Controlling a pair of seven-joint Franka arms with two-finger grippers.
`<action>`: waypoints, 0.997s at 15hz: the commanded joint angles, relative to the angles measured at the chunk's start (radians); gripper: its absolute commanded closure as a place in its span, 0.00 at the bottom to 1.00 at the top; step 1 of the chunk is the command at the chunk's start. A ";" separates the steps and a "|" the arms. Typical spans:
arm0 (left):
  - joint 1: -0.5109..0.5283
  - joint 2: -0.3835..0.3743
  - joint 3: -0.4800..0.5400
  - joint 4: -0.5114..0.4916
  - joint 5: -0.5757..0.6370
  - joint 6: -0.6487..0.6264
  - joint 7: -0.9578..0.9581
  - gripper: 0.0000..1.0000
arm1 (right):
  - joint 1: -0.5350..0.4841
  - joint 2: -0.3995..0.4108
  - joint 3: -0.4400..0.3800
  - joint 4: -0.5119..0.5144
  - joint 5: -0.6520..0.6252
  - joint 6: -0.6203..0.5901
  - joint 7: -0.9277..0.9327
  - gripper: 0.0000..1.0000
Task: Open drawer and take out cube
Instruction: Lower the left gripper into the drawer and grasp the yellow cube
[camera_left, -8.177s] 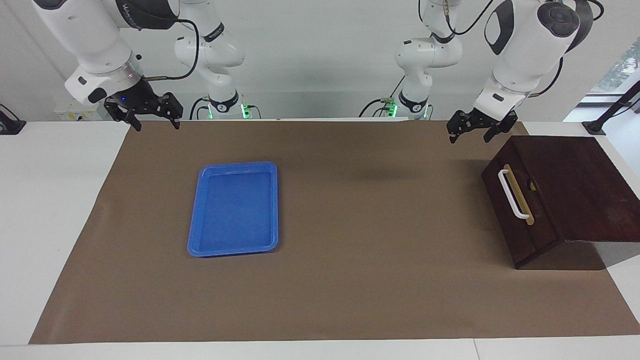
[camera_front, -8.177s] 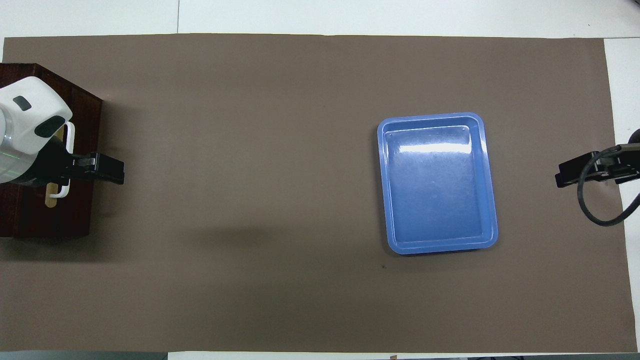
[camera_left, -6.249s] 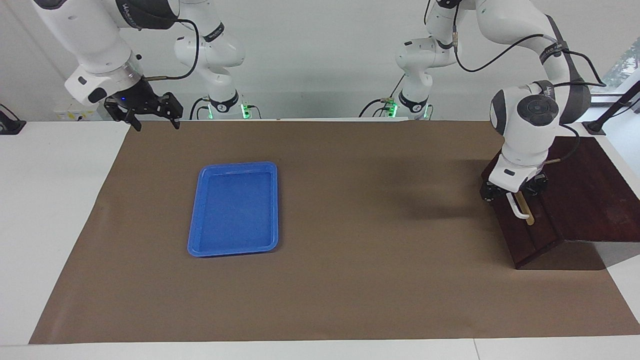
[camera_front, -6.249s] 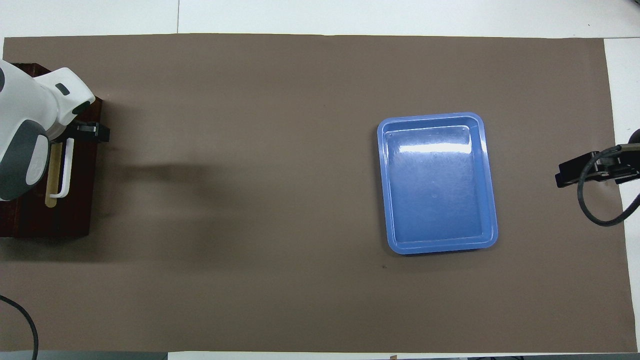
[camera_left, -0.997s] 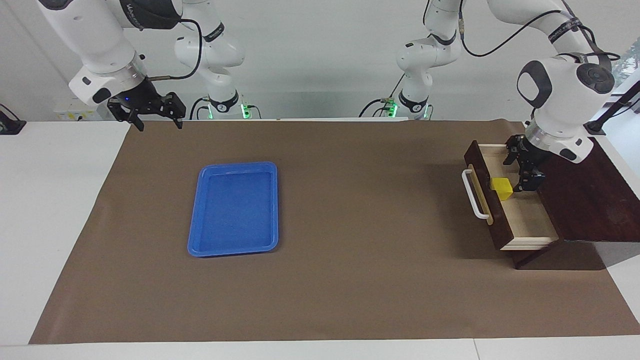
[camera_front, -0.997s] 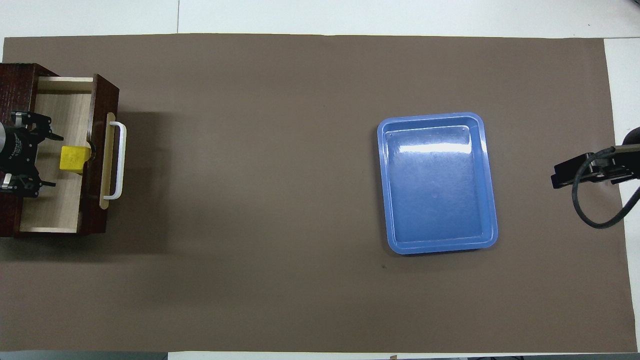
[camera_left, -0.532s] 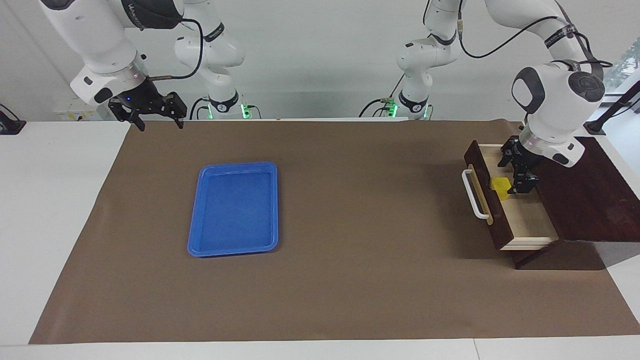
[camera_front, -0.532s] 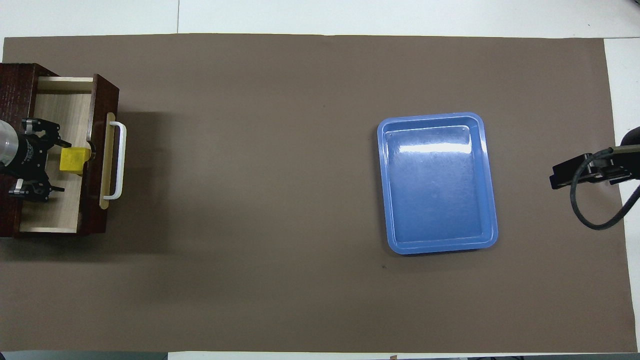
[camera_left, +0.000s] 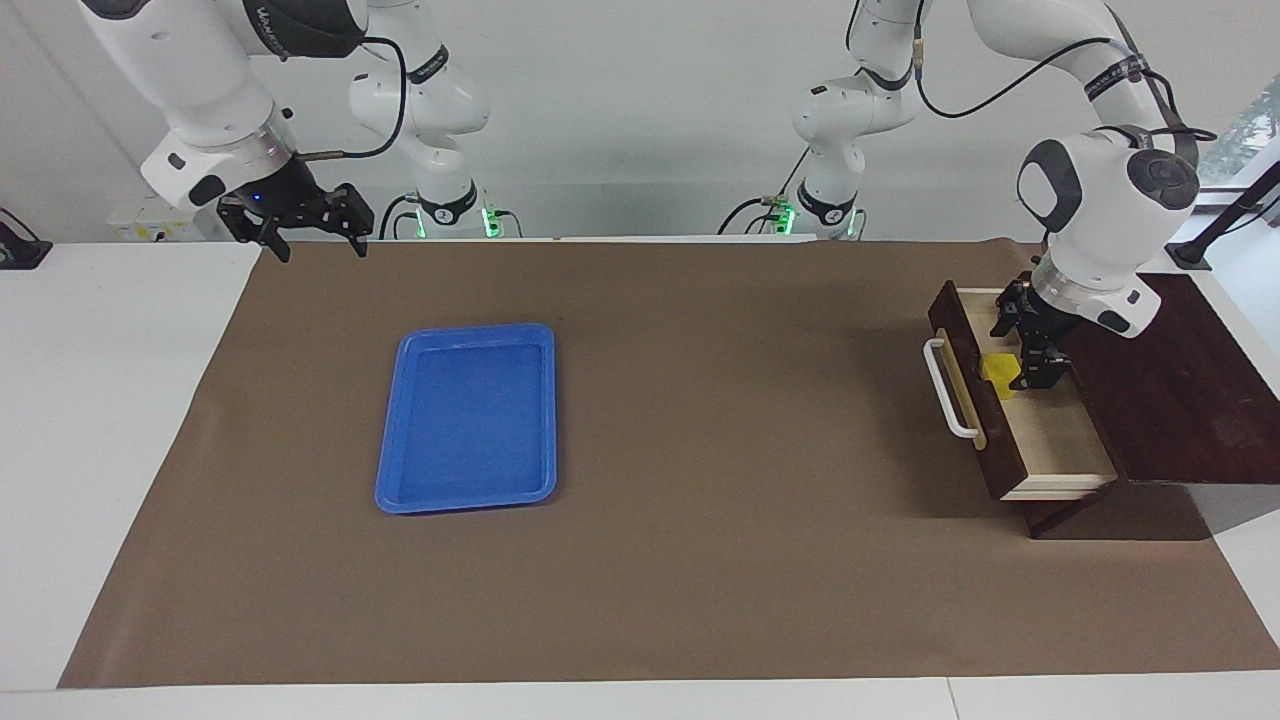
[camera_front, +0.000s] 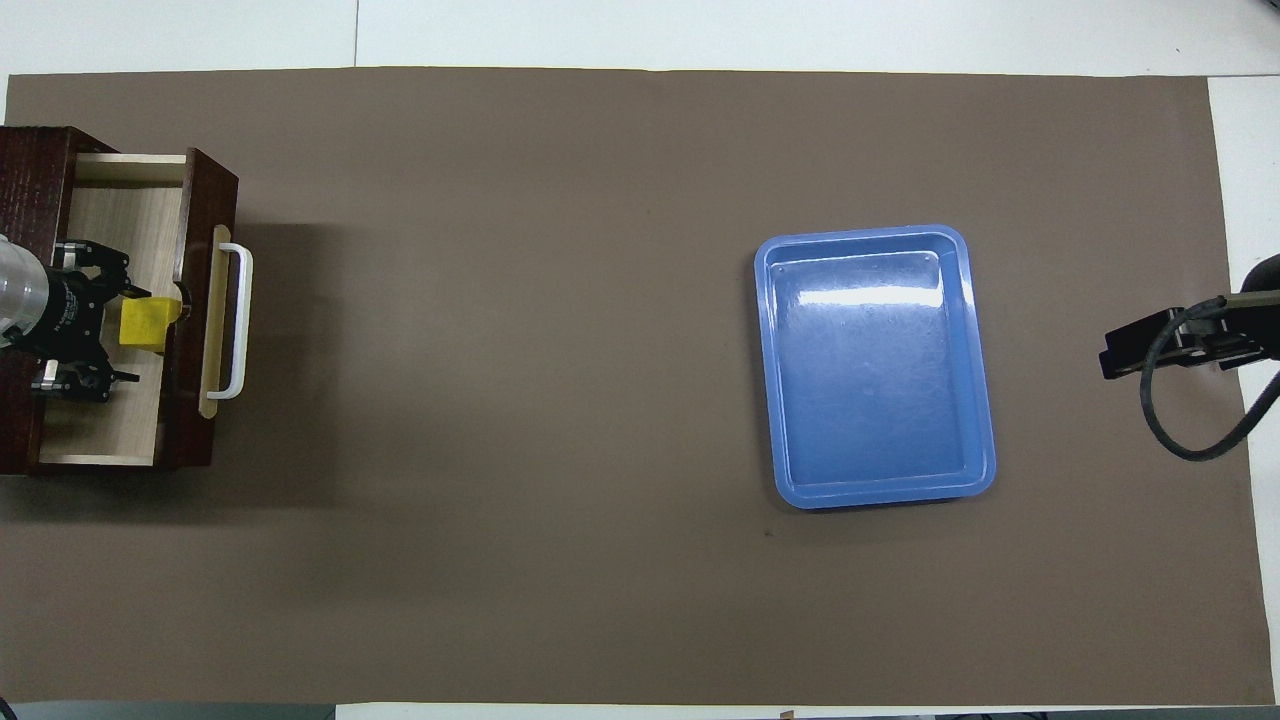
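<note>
Drawer (camera_left: 1010, 440) open at worktop's left-arm end w/ cube (camera_left: 1000, 374) inside by its front; we'd centre left gripper (camera_left: 1022, 350), fingers apart around it, before clamping; right gripper (camera_left: 305, 240) waits open.

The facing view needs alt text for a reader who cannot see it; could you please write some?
The left gripper reaches into the open drawer of a dark wooden box, right at a small yellow cube lying inside. Toward the right arm's end of the brown mat lies an empty blue tray. The right gripper waits, open, over the mat's short edge beyond the tray.
</note>
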 joint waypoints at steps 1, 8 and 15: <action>0.001 -0.017 -0.001 -0.029 -0.014 0.029 -0.008 0.23 | -0.003 -0.022 0.006 -0.023 0.000 0.001 0.024 0.00; 0.001 -0.011 -0.001 -0.012 -0.014 0.029 -0.005 1.00 | -0.004 -0.022 0.006 -0.023 0.000 0.003 0.025 0.00; -0.017 0.077 -0.005 0.349 -0.015 -0.308 -0.006 1.00 | -0.004 -0.022 0.005 -0.023 0.000 0.003 0.025 0.00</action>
